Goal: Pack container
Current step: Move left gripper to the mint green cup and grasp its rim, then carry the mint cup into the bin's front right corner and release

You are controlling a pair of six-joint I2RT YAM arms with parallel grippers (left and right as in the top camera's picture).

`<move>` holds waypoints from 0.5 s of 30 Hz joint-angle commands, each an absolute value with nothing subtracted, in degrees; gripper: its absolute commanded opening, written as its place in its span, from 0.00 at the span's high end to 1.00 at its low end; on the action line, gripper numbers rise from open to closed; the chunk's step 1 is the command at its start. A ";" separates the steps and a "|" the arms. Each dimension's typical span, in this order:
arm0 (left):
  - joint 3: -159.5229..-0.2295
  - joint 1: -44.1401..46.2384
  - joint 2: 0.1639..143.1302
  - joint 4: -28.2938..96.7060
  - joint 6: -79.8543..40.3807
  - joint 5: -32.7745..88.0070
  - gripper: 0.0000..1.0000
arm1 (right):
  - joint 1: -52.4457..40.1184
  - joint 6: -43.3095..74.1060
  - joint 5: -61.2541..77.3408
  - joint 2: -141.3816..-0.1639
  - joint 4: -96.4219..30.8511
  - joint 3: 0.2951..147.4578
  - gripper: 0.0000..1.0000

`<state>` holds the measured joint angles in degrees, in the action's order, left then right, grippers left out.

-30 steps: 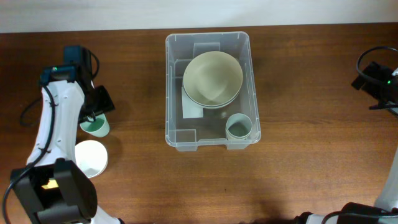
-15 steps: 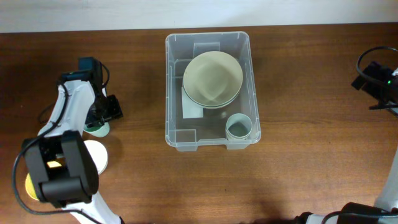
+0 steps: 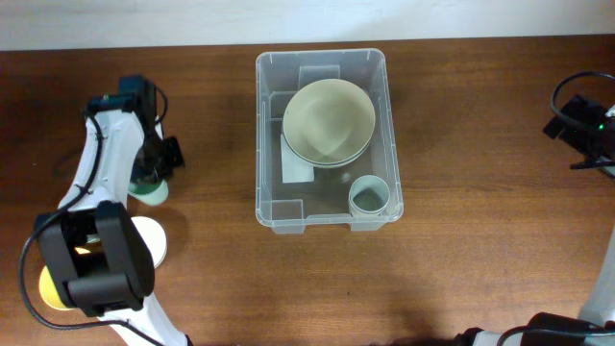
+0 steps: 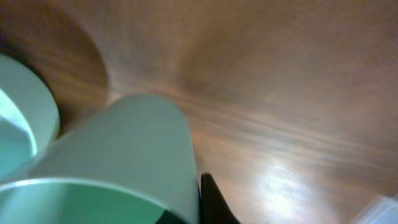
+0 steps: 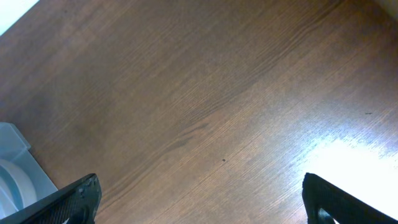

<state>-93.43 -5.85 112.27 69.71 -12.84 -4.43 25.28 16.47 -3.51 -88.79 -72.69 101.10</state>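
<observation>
Left wrist view: left jaws are flanking the pale green cup (image 4: 124, 149), presumably for lifting; whether pinching, cannot tell. Right jaws are hanging spread, empty. The container (image 3: 261, 135) is sitting between both jaws, holding bowls (image 3: 329, 120).

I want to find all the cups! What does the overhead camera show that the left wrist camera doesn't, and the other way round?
Only overhead: the whole container holding a big bowl and a small cup, plus a white cup on the table. Only left wrist: the green cup up close, its smooth side showing, with a dark fingertip beside it. Both: the green cup and the brown table.
</observation>
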 commanded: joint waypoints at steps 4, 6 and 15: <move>-108.05 4.75 102.85 75.81 -12.84 1.04 0.99 | 25.52 16.80 -3.25 -88.99 -72.66 101.54 0.01; -110.37 9.96 100.73 76.14 -14.35 1.34 0.99 | 25.52 16.80 -3.22 -88.99 -72.66 101.54 0.01; -111.74 34.52 101.19 71.40 -18.41 1.89 1.00 | 25.52 16.82 -3.20 -88.99 -72.73 101.54 0.01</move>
